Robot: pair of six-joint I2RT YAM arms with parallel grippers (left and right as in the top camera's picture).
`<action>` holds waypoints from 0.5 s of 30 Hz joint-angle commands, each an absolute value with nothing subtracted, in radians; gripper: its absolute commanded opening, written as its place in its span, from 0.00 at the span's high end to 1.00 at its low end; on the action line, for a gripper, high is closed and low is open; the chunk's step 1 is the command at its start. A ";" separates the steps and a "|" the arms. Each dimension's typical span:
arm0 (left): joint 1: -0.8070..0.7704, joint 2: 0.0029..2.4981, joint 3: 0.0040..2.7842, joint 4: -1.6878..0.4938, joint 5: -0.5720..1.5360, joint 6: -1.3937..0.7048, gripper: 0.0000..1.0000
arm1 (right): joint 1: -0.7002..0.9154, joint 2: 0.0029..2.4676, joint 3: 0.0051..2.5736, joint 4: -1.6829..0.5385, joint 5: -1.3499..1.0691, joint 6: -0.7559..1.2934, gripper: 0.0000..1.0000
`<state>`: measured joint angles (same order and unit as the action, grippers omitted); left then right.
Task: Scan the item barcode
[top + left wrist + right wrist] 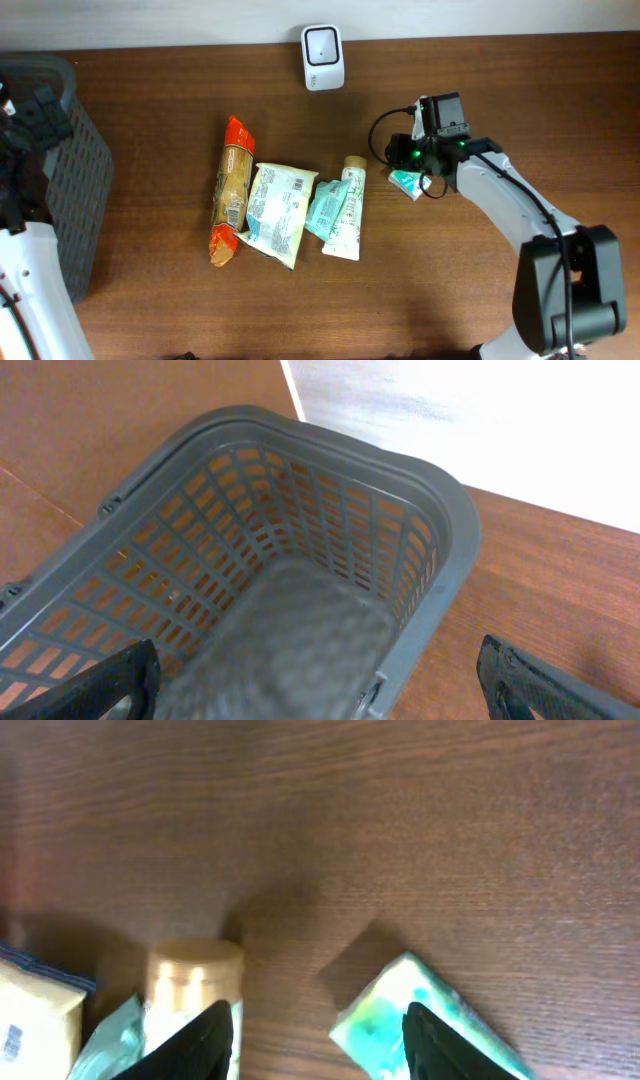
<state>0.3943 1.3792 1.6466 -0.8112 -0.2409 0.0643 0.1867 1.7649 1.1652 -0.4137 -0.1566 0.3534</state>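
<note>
My right tool (418, 172) stands partly spread above the small teal-and-white foil packet (404, 183). This packet is the item for scanning, and it lies flat on the worktop right of centre. In my wrist view the two black fingers (207, 1042) are apart with bare wood between them. The right-hand one overlaps the packet's corner, and I cannot tell whether it touches; the packet is not pinched. My left tool (322, 685) is spread wide and holds nothing, hanging over the grey slatted plastic basket (88, 170) at the left edge.

The brown wood-grain worktop (500, 90) fills nearly the whole scene, with a pale strip running beyond its far edge.

I count two arms, one basket, one white boxy barcode scanner (323, 57) at the far edge near centre, and five packaged goods. Four lie in a row left of centre:
- a long orange-red snack pack (232, 185)
- a pale yellow-green pouch (276, 210)
- a white tube with a gold cap (346, 215)
- a teal sachet (322, 205), tucked between the pouch and the tube

The fifth is the packet under my right tool, near the tube but apart from it.
</note>
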 commanded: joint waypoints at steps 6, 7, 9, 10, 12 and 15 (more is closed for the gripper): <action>0.396 1.380 1.653 -0.810 -0.248 0.077 0.01 | 0.190 1.835 1.177 -0.338 -0.114 0.429 0.46; 0.396 1.380 1.653 -0.810 -0.248 0.077 0.01 | 0.190 1.839 1.177 -0.335 -0.114 0.428 0.46; 0.396 1.380 1.653 -0.810 -0.248 0.077 0.01 | 0.190 1.848 1.177 -0.336 -0.102 0.429 0.46; 0.396 1.380 1.653 -0.810 -0.248 0.077 0.01 | 0.189 1.850 1.177 -0.337 -0.097 0.429 0.46; 0.396 1.380 1.653 -0.810 -0.248 0.077 0.01 | 0.189 1.853 1.177 -0.336 -0.096 0.429 0.46; 0.396 1.380 1.653 -0.810 -0.248 0.077 0.01 | 0.190 1.853 1.177 -0.347 -0.100 0.454 0.46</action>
